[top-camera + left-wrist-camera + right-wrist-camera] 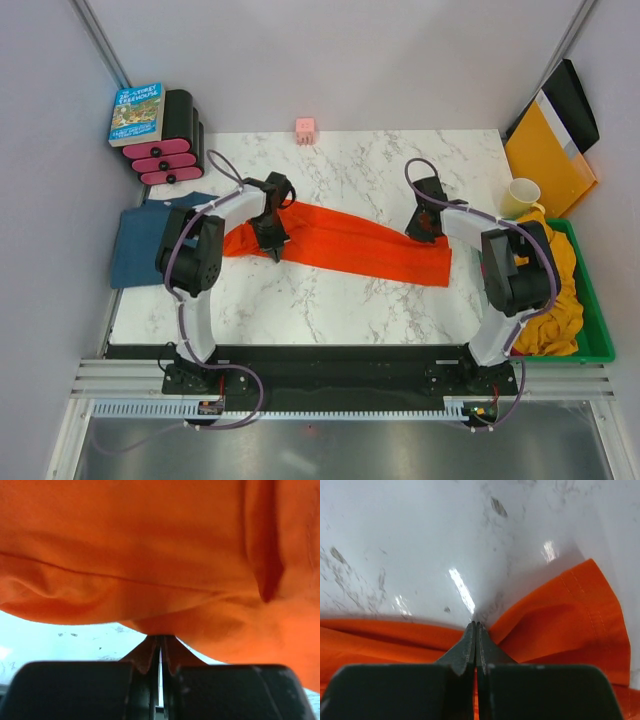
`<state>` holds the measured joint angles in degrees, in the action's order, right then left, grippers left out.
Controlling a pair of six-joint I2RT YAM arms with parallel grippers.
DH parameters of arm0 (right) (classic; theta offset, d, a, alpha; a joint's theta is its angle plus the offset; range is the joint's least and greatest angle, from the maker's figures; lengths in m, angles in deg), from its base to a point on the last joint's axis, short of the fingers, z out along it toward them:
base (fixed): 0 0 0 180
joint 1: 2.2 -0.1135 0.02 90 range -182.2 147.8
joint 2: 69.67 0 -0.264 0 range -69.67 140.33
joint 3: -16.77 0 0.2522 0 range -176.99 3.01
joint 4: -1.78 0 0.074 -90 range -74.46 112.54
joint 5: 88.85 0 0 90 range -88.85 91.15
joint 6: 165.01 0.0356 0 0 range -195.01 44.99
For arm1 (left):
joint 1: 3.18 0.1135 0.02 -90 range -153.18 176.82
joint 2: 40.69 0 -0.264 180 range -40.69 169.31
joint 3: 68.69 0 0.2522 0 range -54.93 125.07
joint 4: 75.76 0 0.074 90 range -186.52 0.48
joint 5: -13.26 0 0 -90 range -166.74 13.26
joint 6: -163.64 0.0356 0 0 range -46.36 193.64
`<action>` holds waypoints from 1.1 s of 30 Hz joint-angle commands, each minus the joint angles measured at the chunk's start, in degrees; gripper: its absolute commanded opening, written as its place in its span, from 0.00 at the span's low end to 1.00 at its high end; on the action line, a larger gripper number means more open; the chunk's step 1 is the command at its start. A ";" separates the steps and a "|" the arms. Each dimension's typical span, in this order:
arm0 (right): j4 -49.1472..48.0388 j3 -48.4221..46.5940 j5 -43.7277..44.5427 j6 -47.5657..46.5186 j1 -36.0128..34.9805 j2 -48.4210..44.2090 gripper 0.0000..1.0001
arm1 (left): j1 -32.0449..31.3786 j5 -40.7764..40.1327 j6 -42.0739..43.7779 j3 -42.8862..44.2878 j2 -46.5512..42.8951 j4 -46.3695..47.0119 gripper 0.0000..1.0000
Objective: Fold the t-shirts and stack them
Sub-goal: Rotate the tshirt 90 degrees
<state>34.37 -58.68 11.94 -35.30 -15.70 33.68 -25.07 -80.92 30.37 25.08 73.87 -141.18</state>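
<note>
**Orange shirt pinched at both ends, fold barely begun**

The orange shirt [350, 245] lies as a long, rumpled band across the middle of the table [300, 310], running from about 9 o'clock to 3 o'clock in the overhead view. The left gripper [274, 250] is clamped on its 9 o'clock end. The right gripper [422, 232] is clamped on the far edge near the 3 o'clock end. Each wrist view shows the jaws pressed together with orange cloth caught at the tips.

The band looks doubled lengthwise but is no neat packet, so I judge this shirt to be mid-fold. A blue shirt [145, 245] rests flat at the table's 9 o'clock edge, seemingly folded and the likely base of the stack. A yellow shirt [555, 300] lies heaped and unfolded in the green bin [598, 330] at 4 o'clock, so most of the folding and all the stacking seem left to do.
</note>
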 commanded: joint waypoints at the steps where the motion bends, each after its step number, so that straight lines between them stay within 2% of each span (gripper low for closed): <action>1: 6.57 7.54 -4.46 0.29 -1.52 -4.11 0.00 | 2.20 -3.98 2.13 9.88 11.55 1.59 0.04; 4: 8.41 10.44 -5.51 0.55 -3.46 -8.59 0.00 | 2.20 -4.87 3.89 19.64 16.72 -1.16 0.05; 10: 11.31 15.19 -5.96 3.45 -7.07 -15.53 0.01 | 2.12 -5.48 5.38 45.97 28.58 -10.91 0.05; 16: 13.51 19.67 -7.44 5.73 -9.44 -22.56 0.00 | 1.94 -2.06 7.05 59.10 34.05 -12.94 0.06; 22: 12.64 23.63 -12.52 7.23 -15.67 -25.13 0.00 | -0.08 3.56 10.21 61.76 35.29 -9.61 0.08; 25: 6.95 25.39 -17.98 7.41 -19.63 -24.25 0.01 | -0.70 6.55 11.62 61.85 35.47 -7.50 0.09; 28: 1.76 25.74 -22.81 8.02 -24.90 -21.01 0.01 | -0.79 9.28 12.15 62.55 35.73 -6.27 0.11; 33: -0.45 19.95 -24.05 5.83 -31.24 -14.42 0.02 | -1.14 14.20 13.11 62.90 35.82 -4.51 0.13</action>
<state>37.54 -36.32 -9.22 -28.31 -43.61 14.64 -25.36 -73.60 40.43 85.36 108.73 -150.51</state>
